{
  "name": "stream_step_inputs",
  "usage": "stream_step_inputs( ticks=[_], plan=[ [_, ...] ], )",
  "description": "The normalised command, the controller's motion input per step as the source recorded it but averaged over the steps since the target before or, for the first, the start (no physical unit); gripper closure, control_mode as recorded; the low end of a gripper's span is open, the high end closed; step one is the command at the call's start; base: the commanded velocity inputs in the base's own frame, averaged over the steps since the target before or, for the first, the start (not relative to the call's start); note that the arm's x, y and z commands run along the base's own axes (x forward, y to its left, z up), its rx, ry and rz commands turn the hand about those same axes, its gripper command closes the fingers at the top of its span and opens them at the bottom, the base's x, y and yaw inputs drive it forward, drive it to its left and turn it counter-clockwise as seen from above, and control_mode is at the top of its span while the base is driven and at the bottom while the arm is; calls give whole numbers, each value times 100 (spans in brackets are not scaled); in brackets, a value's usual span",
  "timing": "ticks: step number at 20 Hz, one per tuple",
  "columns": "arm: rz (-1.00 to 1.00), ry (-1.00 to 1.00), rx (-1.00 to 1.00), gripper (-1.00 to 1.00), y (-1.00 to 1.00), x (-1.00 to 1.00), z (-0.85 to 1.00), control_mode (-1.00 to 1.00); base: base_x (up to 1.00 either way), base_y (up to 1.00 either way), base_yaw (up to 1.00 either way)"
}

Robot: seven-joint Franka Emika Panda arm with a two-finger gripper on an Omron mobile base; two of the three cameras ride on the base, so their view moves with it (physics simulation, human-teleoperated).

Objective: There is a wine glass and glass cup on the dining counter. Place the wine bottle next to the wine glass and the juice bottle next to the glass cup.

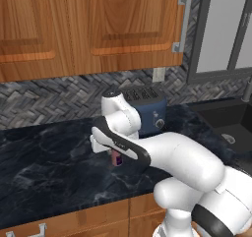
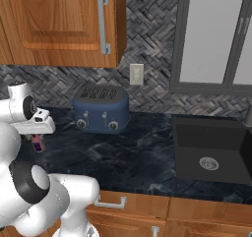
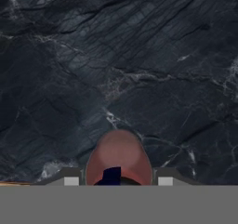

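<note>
Juice bottle: you see the small red-pink juice bottle (image 3: 119,155) from above in the hand view, its rounded top sitting between the two finger tips with a dark blue patch at its lower edge; in the left base view it (image 1: 117,158) shows just under the hand, and in the right base view it (image 2: 37,143) peeks out below the hand.
Label or writing: you can read no brand or text on the bottle; it is too small and mostly hidden.
Gripper: your gripper (image 3: 119,180) has its jaws standing well apart, held open by the bottle's width, clamped on the bottle's sides.
Counter: the bottle is over the black marbled counter top (image 1: 49,162), in front of the toaster; whether it touches the stone you cannot tell.
Toaster: a dark blue toaster (image 2: 101,109) stands against the backsplash, just behind the hand; no lettering is legible on it.
Sink: a black sink (image 2: 209,150) lies well to the right.
Outlet: a white wall outlet (image 2: 136,74) sits above the toaster.
Cabinets: wooden wall cabinets (image 1: 88,24) hang overhead.
</note>
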Motion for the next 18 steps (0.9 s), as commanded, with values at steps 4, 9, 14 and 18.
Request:
stream_step_inputs(
  ticks=[4,9,14,18],
  plan=[
    [0,0,0,100,-2,-10,11,-100,0,0,0],
    [0,-1,0,100,-3,-7,1,-100,0,0,0],
    [0,0,0,100,0,0,0,-100,0,0,0],
    [0,0,0,100,0,0,0,-100,0,0,0]
  ],
)
